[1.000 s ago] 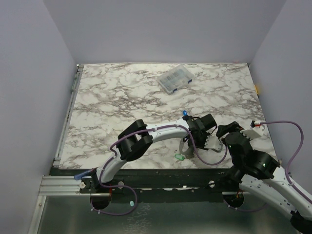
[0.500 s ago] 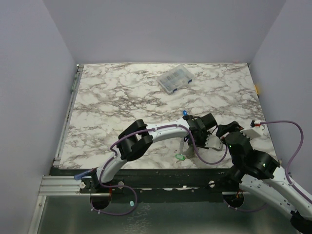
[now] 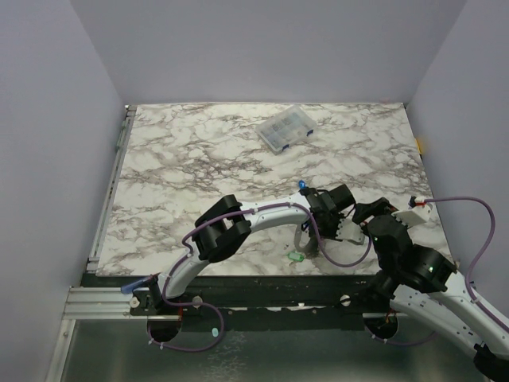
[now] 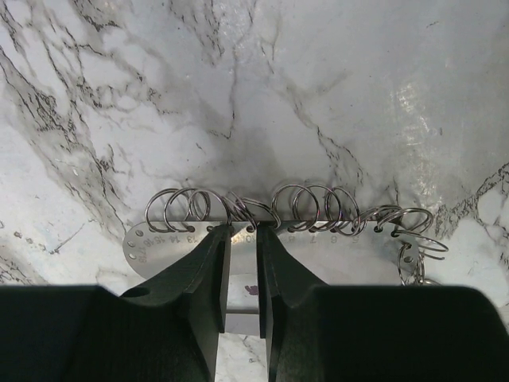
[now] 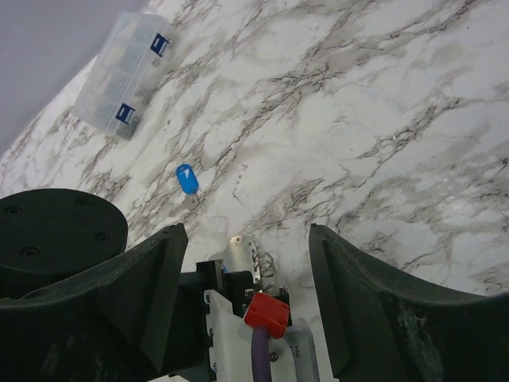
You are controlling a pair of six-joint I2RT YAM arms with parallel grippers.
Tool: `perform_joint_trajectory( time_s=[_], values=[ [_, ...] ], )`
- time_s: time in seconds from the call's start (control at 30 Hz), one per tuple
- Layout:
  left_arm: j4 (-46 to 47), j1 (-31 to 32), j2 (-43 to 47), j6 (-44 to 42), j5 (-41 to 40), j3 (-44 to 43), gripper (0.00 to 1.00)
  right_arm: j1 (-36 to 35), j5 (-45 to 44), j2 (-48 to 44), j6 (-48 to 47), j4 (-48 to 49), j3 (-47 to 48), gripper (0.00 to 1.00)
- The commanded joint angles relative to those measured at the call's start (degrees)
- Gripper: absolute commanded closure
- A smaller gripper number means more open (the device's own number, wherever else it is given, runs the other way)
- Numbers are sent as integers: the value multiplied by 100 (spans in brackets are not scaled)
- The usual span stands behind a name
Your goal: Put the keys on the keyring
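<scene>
Left gripper [image 4: 242, 232] has its jaws drawn in to a narrow slit but not yet clamped on the keyring [image 4: 326, 239]. It is over a flat silvery tag, and a strip of the tag shows in the gap between the two black fingers [image 4: 208, 270]. The tag spreads out well past both fingers. A row of thin wire loops is threaded along its far edge just beyond the fingertips, and small stamped numbers run under the loops, too small to read. A short chain [image 4: 409, 267] hangs off the end of the tag outside the right-hand finger. The marble table [image 3: 175, 175] lies beyond the tag, but I can't tell if the tag touches it. Right gripper [image 5: 245, 227] has its jaws spread wide with nothing between them. It hangs above the left gripper, so the tag and a few loops show low in the gap. A blue key [image 5: 187, 177] lies flat on the marble beyond the right jaws, toward the left finger's side and apart from both grippers. A green key [image 3: 295, 257] lies on the table close to the left jaws, on the side toward the arm bases, not touched. I can't make out any other key. A clear compartment box [image 3: 286, 127] sits far beyond both sets of jaws near the back of the table.
</scene>
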State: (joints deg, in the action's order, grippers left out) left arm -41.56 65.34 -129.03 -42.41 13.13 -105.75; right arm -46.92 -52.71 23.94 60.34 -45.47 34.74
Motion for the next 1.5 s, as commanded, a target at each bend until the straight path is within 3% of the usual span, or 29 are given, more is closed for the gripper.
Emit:
perform_joint_trajectory(
  time_s=[0.0, 0.33, 0.57, 0.9, 1.0, 1.13, 1.47],
  values=[
    [278, -30, -105, 281, -7, -268, 77, -28, 92, -7, -13, -7, -87, 27],
    [425, -32, 2, 512, 18, -255, 78, -28, 88, -3, -22, 3, -90, 27],
    [711, -30, -22, 822, 16, -215, 71, -32, 104, -3, -38, 20, -95, 27],
    [1089, -31, -164, 1157, 48, -25, 70, -28, 113, 5, -81, 71, -112, 27],
    [1335, -30, -243, 1270, 1, 138, 77, -28, 120, 5, -99, 78, -108, 27],
    [1766, -32, -189, 1297, 11, 615, 100, -28, 123, 11, -118, 84, -100, 27],
    [2629, -29, 1174, 1181, 113, 1962, 100, -33, 91, -463, -369, 135, 26, 27]
  ],
)
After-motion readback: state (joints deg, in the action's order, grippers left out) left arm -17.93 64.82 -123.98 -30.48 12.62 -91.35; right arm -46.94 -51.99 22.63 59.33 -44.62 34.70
